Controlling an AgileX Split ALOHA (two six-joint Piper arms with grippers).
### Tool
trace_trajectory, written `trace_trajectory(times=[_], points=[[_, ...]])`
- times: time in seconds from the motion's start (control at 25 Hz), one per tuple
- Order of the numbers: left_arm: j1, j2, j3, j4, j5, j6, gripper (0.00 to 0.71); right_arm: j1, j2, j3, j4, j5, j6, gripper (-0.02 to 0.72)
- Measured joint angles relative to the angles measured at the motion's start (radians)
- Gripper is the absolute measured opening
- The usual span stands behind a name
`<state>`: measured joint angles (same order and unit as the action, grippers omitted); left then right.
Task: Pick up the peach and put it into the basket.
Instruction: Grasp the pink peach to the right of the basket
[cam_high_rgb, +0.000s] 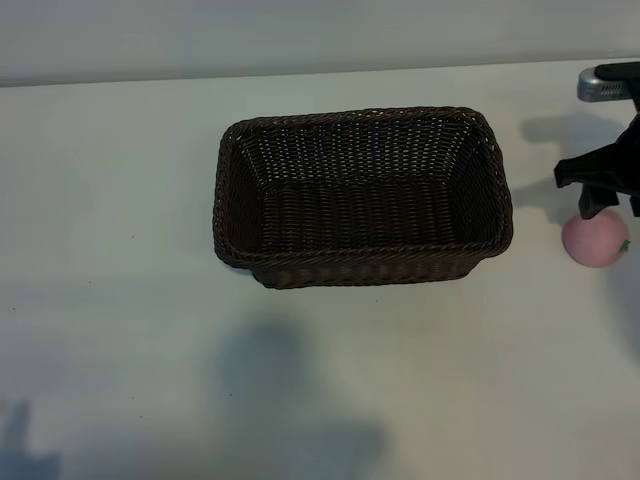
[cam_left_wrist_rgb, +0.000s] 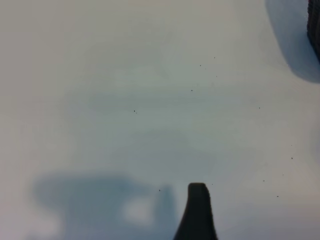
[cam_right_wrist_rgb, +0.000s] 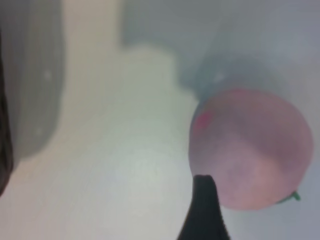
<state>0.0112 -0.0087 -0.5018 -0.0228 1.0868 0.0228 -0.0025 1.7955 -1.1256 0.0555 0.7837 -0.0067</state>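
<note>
The pale-pink peach (cam_high_rgb: 596, 240) lies on the white table at the far right, to the right of the basket and apart from it. The dark-brown woven basket (cam_high_rgb: 360, 255) stands mid-table with nothing inside. My right gripper (cam_high_rgb: 612, 205) hovers just behind and above the peach, open. In the right wrist view one dark finger (cam_right_wrist_rgb: 204, 210) shows at the edge of the peach (cam_right_wrist_rgb: 250, 150), whose green leaf mark faces the side; the other finger is out of frame. The left wrist view shows one finger (cam_left_wrist_rgb: 197, 212) of my left gripper over bare table, holding nothing.
The white table (cam_high_rgb: 120, 200) spreads wide to the left and in front of the basket. A corner of the basket (cam_left_wrist_rgb: 315, 25) shows in the left wrist view. Arm shadows fall on the table's near side (cam_high_rgb: 280, 400).
</note>
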Motion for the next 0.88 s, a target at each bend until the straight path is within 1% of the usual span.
trace_trajectory(times=[0.48,0.56,0.6,0.64,0.76,0.8,0.84,0.88], points=[[0.0,0.0,0.0,0.0,0.0,0.0,0.594,0.0,0.086,0.0,0.001,-0.033,-0.004,0.537],[0.0,0.0,0.0,0.0,0.0,0.0,0.594,0.0,0.098,0.0,0.001,-0.035,-0.004,0.515],[0.0,0.0,0.0,0.0,0.0,0.0,0.594,0.0,0.1,0.0,0.001,-0.035,-0.004,0.489],[0.0,0.0,0.0,0.0,0.0,0.0,0.594,0.0,0.1,0.0,0.001,-0.034,-0.004,0.444],[0.0,0.0,0.0,0.0,0.0,-0.001,0.594,0.0,0.1,0.0,0.001,-0.033,0.007,0.243],[0.0,0.0,0.0,0.0,0.0,-0.001,0.594,0.0,0.1,0.0,0.001,-0.032,0.007,0.162],[0.0,0.0,0.0,0.0,0.0,-0.001,0.594,0.0,0.1,0.0,0.001,-0.032,0.007,0.103],[0.0,0.0,0.0,0.0,0.0,-0.001,0.594,0.0,0.1,0.0,0.001,-0.032,0.007,0.074]])
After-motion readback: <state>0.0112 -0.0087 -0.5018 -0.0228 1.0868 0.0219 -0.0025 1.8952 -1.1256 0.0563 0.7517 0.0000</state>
